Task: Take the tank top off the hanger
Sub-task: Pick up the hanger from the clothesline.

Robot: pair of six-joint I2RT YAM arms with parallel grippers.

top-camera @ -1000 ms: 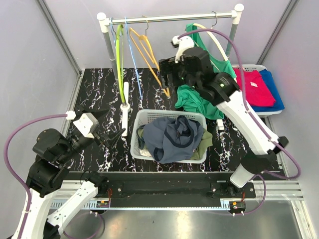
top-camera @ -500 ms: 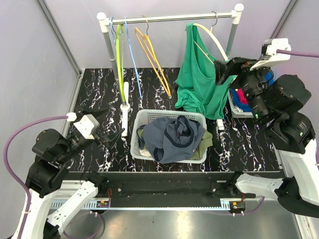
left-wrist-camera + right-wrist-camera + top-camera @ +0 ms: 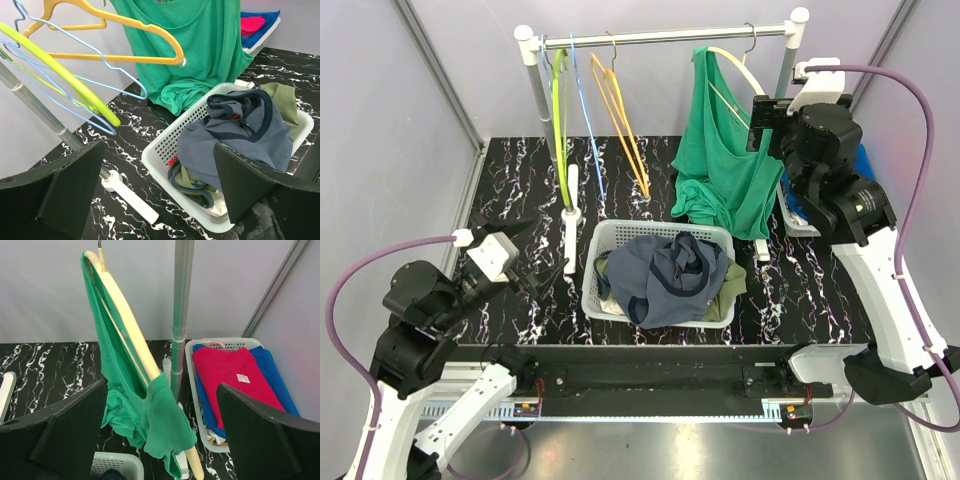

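Note:
A green tank top hangs on a cream hanger at the right end of the rack rail; its lower part bunches on the table. In the right wrist view the tank top drapes over the hanger, whose tip pokes out below. My right gripper is wide open and empty, just right of the tank top at hanger height; the hanger sits between its fingers without touching them. My left gripper is open and empty, high at the left, facing the basket. The tank top also shows in the left wrist view.
A white basket of grey and olive clothes stands below the rack. Orange, blue and yellow-green hangers hang empty at the left. A white bin with red and blue shirts stands right of the rack post.
My right arm was in front of the tank top near the rack's middle, swung out to the far right, and now stands by the hanger's right side. The left arm is still.

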